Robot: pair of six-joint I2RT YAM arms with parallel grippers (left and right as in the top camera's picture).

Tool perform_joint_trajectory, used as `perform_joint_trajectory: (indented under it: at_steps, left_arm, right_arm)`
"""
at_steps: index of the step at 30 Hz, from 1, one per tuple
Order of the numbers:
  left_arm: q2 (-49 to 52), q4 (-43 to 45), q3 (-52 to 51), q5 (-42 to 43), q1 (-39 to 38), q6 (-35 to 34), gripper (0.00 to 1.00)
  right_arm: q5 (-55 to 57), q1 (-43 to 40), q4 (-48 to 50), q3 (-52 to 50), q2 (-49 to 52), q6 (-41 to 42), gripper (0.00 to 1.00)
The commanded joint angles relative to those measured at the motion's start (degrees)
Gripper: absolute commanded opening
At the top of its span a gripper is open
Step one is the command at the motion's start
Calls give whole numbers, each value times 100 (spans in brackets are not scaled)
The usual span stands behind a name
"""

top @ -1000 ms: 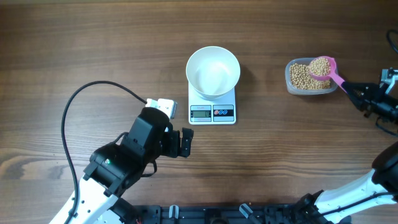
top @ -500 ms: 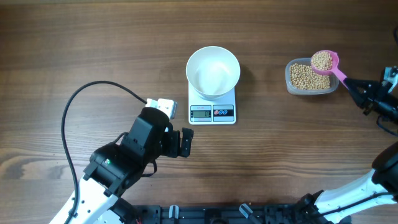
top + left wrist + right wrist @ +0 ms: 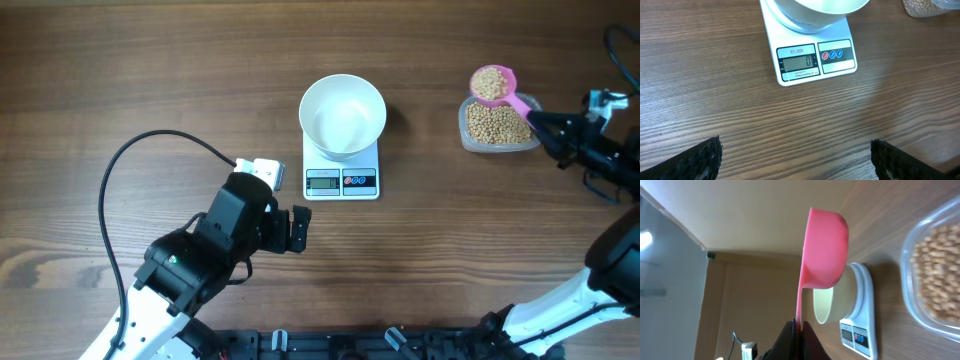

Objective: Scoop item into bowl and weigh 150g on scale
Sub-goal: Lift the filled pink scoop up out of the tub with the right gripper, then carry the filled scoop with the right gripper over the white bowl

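**Jaws wide left, shut right**

Lower left, I have the left jaws spread wide over the tabletop (image 3: 450,250). Centre: bowl (image 3: 343,113) on scale (image 3: 341,181), display zero. Upper right, the right jaws pinch the pink scoop (image 3: 517,101) by its handle, beans (image 3: 490,84) heaped inside, over the rim of the tub (image 3: 463,120).

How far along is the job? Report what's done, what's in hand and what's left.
Done: the bowl sits on the scale, whose display reads 0, and the bowl looks empty. In hand: the right end effector, shut on the pink scoop, holds it raised near the tub, full of beans. Left: carry it to the bowl, tip it, and repeat to 150 g. The left end effector is open and idle.
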Motion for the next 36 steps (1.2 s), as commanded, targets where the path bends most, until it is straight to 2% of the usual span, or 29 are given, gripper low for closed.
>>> perform_joint_trajectory:
  at_steps: [1, 11, 16, 20, 26, 29, 33, 36]
  left_arm:
    - [22, 17, 81, -98, -20, 68, 100]
    - [22, 17, 81, -98, -20, 68, 100]
    - [22, 17, 81, -98, -20, 68, 100]
    - [22, 17, 81, -98, -20, 68, 100]
    - [22, 17, 81, -98, -20, 68, 100]
    - [22, 17, 81, -98, -20, 68, 100]
    - [22, 17, 81, -98, -20, 68, 100]
    - [22, 17, 81, -98, -20, 68, 100]
  right_arm:
    - [-466, 361, -2, -24, 98, -129, 4]
    - [-745, 1604, 22, 24, 96, 98, 4]
    - [-748, 2212, 280, 168, 96, 540, 5]
    - [-702, 2629, 1003, 188, 96, 1300, 5]
    - [378, 3281, 2824, 188, -155, 3340, 5]
    - [881, 3486, 3556, 188, -400, 3978, 4]
    - [1596, 3703, 3768, 188, -669, 4054, 4]
    - [2092, 3906, 3742, 188, -780, 3622, 5]
